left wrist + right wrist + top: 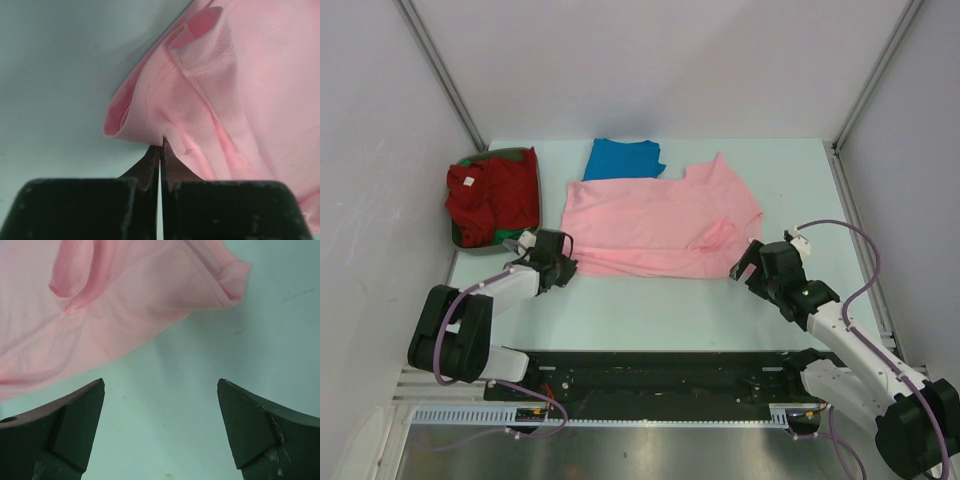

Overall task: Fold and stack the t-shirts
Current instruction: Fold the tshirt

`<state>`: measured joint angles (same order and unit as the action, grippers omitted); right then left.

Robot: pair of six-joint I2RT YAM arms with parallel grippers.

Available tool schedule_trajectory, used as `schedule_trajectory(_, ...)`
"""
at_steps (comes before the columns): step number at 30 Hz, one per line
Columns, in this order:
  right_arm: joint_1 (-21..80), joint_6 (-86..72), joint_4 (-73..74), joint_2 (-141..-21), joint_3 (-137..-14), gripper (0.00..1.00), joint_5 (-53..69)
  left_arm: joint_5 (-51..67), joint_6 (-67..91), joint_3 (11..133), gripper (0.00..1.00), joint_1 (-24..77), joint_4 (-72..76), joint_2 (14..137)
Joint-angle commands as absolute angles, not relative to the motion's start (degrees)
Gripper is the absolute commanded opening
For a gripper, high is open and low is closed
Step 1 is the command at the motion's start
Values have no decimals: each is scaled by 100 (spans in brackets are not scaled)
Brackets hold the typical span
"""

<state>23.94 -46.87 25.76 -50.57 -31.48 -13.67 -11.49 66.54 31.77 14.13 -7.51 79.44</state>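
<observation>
We see the pink t-shirt [660, 225] spread mostly flat at the centre of the top view, on the pale green surface [650, 310]. One sleeve points toward the upper right of the frame, and a wrinkled fold sits near its right edge. Its lower left corner is bunched. In the left wrist view that corner rises in a rolled hem, and the left gripper [160, 150] is clenched on it. The two dark fingers [147, 170] are pressed together with a pinch of pink cloth between their tips.

In the top view the right gripper [740, 268] sits just beside the shirt's lower right corner. Its own camera shows the jaws spread wide apart and holding nothing. Bare surface lies between them, and the pink hem fills the upper left of that frame, clear of both fingers.

Above the pink shirt, at the top centre of the overhead frame, lies a folded blue t-shirt [623, 158]. Its lower edge meets the pink shirt's upper edge, and we cannot tell which lies on top. At the upper left, a crumpled red t-shirt [490, 195] fills a dark green bin [506, 152], which stands near the left arm and apart from the pink shirt.
</observation>
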Motion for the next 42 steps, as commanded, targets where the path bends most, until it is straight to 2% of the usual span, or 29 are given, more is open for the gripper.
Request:
schedule_trajectory(1, 2382, -5009, 2716, -4949, -2919, 99, -1441, -1231, 6495, 3147, 0, 1433, -1177, 7797)
schedule_trajectory(11, 2004, -5721, 1900, -5071, -2250, 88, -1529, -1108, 6293, 2857, 0, 1433, -1345, 7032)
schedule_trajectory(25, 1916, -6196, 932, -5704, -2171, 83, -2346, -940, 6038, 2619, 0, 1424, -1257, 6812)
schedule_trajectory(33, 1732, -6275, 519, -6099, -2180, 79, -2408, -967, 5906, 2689, 0, 1424, -1274, 6829)
schedule_trajectory(38, 1600, -6311, 247, -6494, -2188, 70, -2382, -993, 5836, 2716, 0, 1424, -1257, 6908)
schedule_trajectory(42, 1503, -6354, 62, -6758, -2188, 59, -2321, -984, 5818, 2698, 0, 1406, -1239, 6891)
